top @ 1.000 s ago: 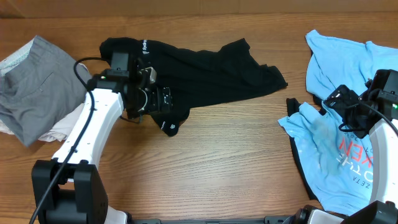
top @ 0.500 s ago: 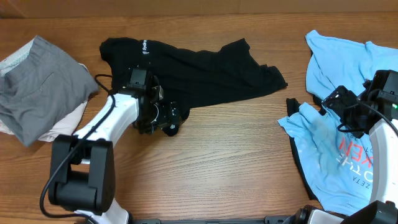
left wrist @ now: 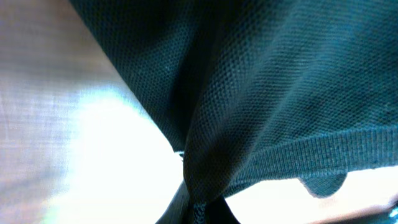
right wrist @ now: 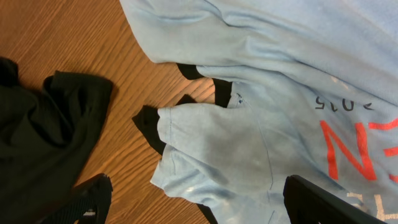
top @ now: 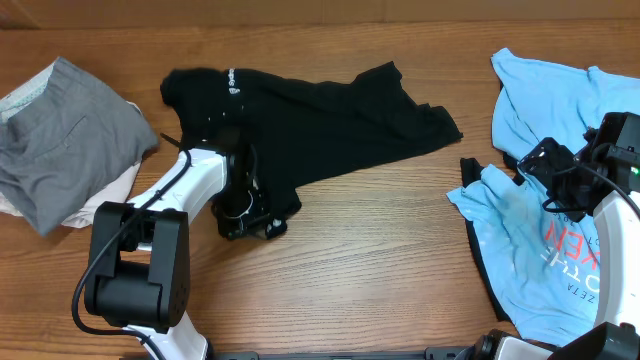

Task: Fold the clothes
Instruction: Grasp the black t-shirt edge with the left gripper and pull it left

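A black shirt (top: pixel 330 115) lies spread across the far middle of the table. My left gripper (top: pixel 250 222) sits at its near-left corner, shut on a pinch of that fabric. In the left wrist view the black shirt (left wrist: pixel 261 81) fills the upper right of the frame and bunches into the left gripper (left wrist: pixel 198 213) at the bottom edge. A light blue T-shirt (top: pixel 560 215) with red lettering lies rumpled at the right. My right gripper (top: pixel 548 172) hovers over its left sleeve, open. In the right wrist view the right gripper (right wrist: pixel 208 202) holds nothing above the blue T-shirt (right wrist: pixel 280 93).
A folded grey garment (top: pixel 60 140) rests at the far left on a white one (top: pixel 100 208). The wooden table (top: pixel 380 260) shows between the shirts. An edge of the black shirt (right wrist: pixel 43 137) appears in the right wrist view.
My left gripper came toward the near edge over the black shirt's corner and shut on the fabric, bunching it. The right arm has not moved.
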Motion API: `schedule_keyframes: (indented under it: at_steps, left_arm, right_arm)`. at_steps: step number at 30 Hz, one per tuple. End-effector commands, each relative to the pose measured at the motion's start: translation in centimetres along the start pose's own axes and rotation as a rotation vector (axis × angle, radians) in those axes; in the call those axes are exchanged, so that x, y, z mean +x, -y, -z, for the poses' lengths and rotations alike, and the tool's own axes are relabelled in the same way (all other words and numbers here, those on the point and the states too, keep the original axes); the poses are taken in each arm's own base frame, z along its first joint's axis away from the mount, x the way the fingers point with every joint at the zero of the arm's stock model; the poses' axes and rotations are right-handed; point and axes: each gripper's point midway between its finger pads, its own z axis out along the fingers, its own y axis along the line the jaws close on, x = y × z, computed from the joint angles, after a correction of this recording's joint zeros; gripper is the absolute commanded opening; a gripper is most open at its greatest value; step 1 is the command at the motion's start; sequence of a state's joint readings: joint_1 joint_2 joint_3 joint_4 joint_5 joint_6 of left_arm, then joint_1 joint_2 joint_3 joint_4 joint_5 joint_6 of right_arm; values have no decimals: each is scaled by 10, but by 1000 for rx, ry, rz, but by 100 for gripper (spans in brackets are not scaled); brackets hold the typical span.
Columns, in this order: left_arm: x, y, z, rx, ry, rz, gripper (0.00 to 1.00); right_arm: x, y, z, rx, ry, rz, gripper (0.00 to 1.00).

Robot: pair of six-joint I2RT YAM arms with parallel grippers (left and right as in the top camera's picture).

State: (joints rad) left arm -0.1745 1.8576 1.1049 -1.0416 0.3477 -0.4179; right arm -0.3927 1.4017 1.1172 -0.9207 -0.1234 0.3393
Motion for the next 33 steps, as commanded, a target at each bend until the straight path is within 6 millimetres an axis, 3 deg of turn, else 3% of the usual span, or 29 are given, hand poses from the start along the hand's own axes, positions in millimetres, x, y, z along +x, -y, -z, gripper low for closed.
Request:
schedule_keyframes:
  at_steps: [1,6,10,11,12,13,16,25,28,33]
  left_arm:
    - [18,-18,-1,-77,-79,-22,4]
    - [36,-51,6,-253,-136,2,6]
    - [33,-50,8,-252,-117,1,17]
    - [29,-48,8,-244,-97,-4,27]
    - [24,-46,9,-233,-70,-2,50]
    - [20,-44,11,-221,-43,1,62]
    - [10,-35,20,-175,34,-11,77]
    - [-35,-28,58,-68,312,77,80]
    - [-47,-27,54,-50,341,99,66]
    - [-45,-35,33,-72,288,126,69]
  right_arm:
    - [-1,-1,-1,-2,0,6,92]
    - [-1,-1,-1,-2,1,6,92]
    - [-1,-1,-1,-2,-1,6,93]
    - [-1,-1,-1,-1,0,6,93]
    - [-1,-1,-2,-1,-1,6,93]
    - [-1,0,-2,-1,-2,6,93]
    - [-1,0,-4,2,-8,4,93]
    - [0,1,-9,7,-20,3,93]
    - [0,1,-10,8,-23,2,93]
    - [0,2,-12,10,-27,1,93]
